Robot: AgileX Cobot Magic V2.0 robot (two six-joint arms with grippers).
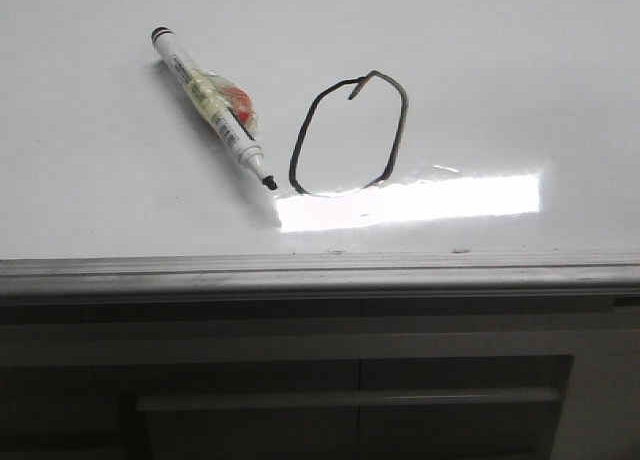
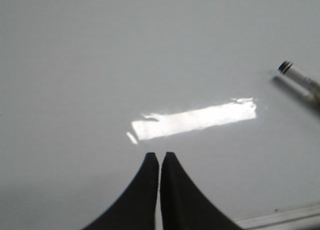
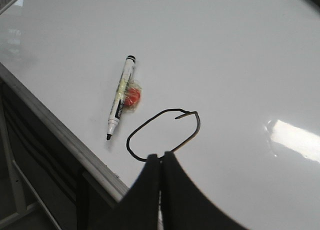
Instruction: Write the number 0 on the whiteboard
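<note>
The 0 (image 1: 350,135) is drawn on the whiteboard (image 1: 520,80); the marker (image 1: 213,106) lies released beside it. Both the left gripper (image 2: 159,157) and right gripper (image 3: 160,157) are clenched, empty. Only withdrawal is judged left.

The whiteboard (image 1: 520,90) is a glossy white flat surface with a grey metal rail along its front edge. On it is drawn the number 0 (image 1: 349,135), a thin black oval outline, taller than wide, its line ends crossing at the top. A marker (image 1: 213,108) lies flat on the board just left of the 0, uncapped, its black tip pointing toward the 0's lower left and close to it without touching. Clear tape with a red-orange bit wraps the marker's middle. A bright glare patch (image 1: 410,202) sits just below the 0, overlapping its bottom curve
</note>
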